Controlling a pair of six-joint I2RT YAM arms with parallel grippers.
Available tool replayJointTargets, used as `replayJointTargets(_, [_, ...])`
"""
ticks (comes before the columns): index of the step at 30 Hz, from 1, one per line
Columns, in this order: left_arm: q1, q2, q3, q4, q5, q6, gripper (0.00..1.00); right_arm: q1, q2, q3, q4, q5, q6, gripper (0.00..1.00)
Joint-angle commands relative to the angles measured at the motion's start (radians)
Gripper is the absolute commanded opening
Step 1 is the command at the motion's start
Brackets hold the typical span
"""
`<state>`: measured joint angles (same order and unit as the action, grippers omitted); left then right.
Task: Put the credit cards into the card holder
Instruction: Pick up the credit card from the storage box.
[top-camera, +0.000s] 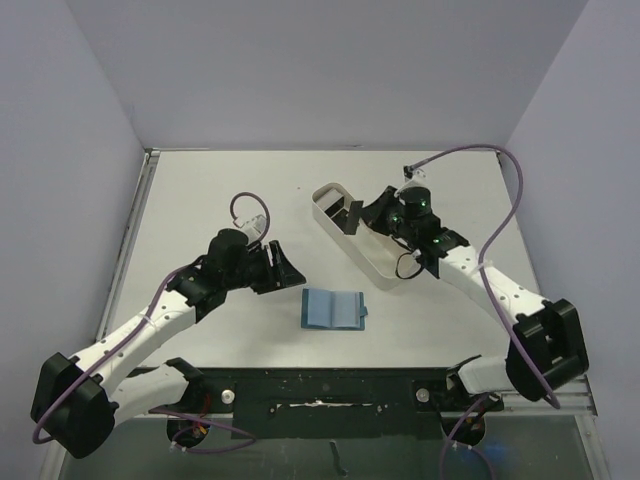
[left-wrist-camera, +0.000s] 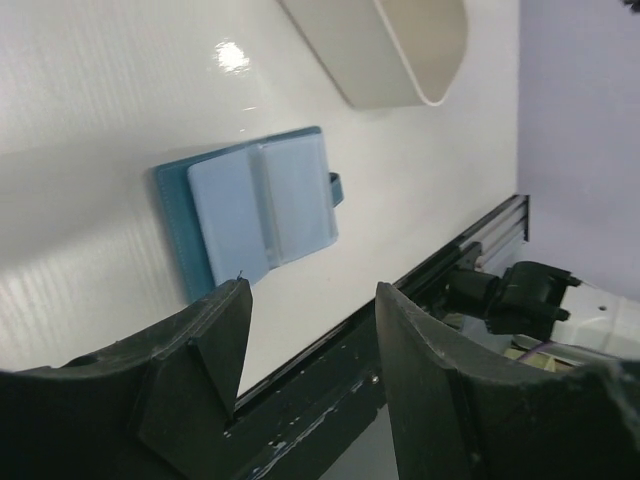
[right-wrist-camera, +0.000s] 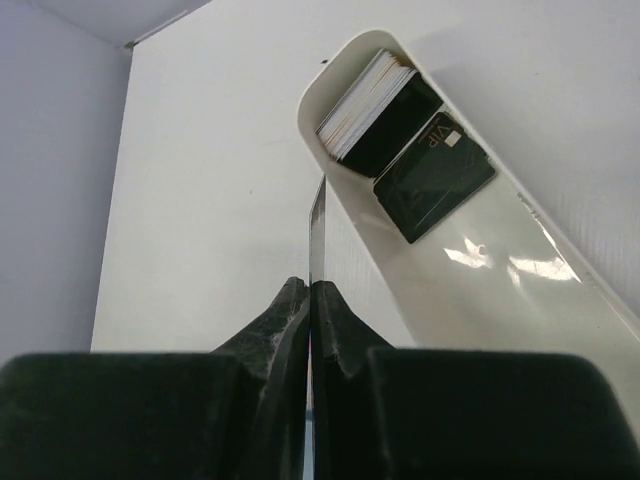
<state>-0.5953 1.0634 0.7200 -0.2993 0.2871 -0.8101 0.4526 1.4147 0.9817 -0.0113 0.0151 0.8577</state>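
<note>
Right gripper, clamped on an edge-on, apparently black credit card, lies beyond-right of the card holder; left gripper, jaws apart, sits nearer.

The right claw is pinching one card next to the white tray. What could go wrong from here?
The right gripper grips the card only at its end, so it might twist or slip on the way. The wallet lies open and loose on the table, with the left gripper open and not touching it, so pushing a card in could slide it away.
</note>
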Motion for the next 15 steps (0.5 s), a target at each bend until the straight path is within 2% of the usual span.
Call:
replayJointTargets(1, [0.012, -0.03, -0.014, 0.233, 0.099, -0.11, 0.51, -0.001, -0.149, -0.083, 0.083, -0.179, -0.155, 0.0])
replayJointTargets(8, [0.022, -0.017, -0.053, 0.456, 0.176, -0.198, 0.51, 0.011, -0.357, -0.253, 0.145, -0.37, -0.127, 0.0])
replayJointTargets(15, [0.028, 0.028, -0.117, 0.694, 0.266, -0.302, 0.51, 0.037, -0.505, -0.384, 0.281, -0.467, -0.012, 0.0])
